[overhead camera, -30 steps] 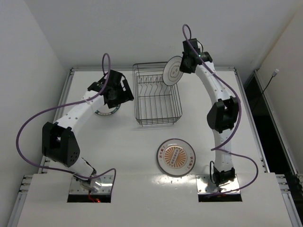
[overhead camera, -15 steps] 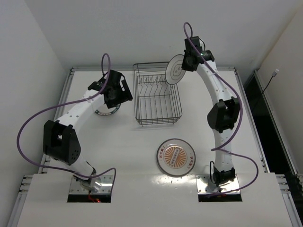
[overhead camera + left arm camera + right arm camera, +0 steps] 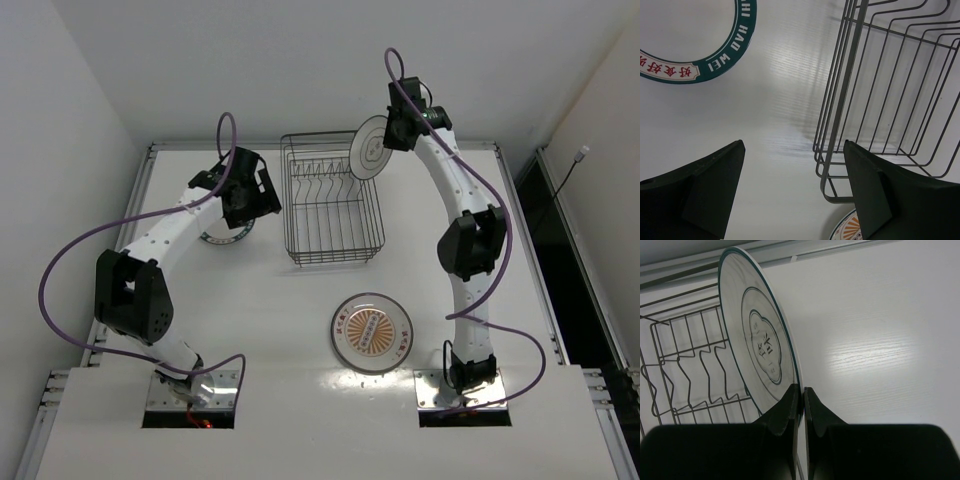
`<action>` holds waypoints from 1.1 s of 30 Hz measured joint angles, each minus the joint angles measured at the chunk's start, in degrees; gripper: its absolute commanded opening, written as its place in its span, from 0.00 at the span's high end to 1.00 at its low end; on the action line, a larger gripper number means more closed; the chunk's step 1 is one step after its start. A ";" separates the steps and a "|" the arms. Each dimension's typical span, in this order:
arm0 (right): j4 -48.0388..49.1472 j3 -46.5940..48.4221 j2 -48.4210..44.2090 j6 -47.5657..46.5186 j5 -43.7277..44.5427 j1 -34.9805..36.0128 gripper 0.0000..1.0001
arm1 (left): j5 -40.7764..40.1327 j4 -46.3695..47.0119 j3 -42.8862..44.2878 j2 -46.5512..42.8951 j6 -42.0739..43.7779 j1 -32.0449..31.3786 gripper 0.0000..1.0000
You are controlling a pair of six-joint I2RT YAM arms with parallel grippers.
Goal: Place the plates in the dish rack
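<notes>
My right gripper (image 3: 801,390) is shut on the rim of the white plate with the grey centre emblem (image 3: 757,347), holding it on edge above the back right corner of the dish rack (image 3: 330,205); it also shows in the top view (image 3: 367,148). My left gripper (image 3: 794,175) is open and empty, just left of the rack's wire wall (image 3: 840,115). The blue-rimmed plate (image 3: 695,65) lies flat on the table under the left gripper (image 3: 225,238). The orange-centred plate (image 3: 372,333) lies flat in front of the rack.
The rack's upright tines (image 3: 700,370) stand in a row below the held plate. A raised rail (image 3: 320,146) runs along the table's back edge. White walls close in the back and left sides.
The right gripper has lifted the plate slightly up and to the right near the rack's back right corner. The left arm has hardly moved.
</notes>
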 measured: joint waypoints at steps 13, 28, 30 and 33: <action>-0.57 0.66 -0.68 -0.46 0.04 0.00 1.00 | -0.42 -0.17 0.00 -0.07 0.00 0.00 0.22; -1.09 0.66 -1.62 -1.86 -0.09 2.29 1.00 | -1.09 -0.11 -0.39 -1.11 0.02 0.44 0.22; -1.07 0.61 -1.62 -2.23 -0.07 3.13 1.00 | -1.09 -0.13 -0.74 -1.31 0.02 0.66 0.22; -1.01 0.17 -1.62 -2.49 0.13 3.98 1.00 | -1.09 -0.13 -1.22 -1.68 0.00 0.98 0.22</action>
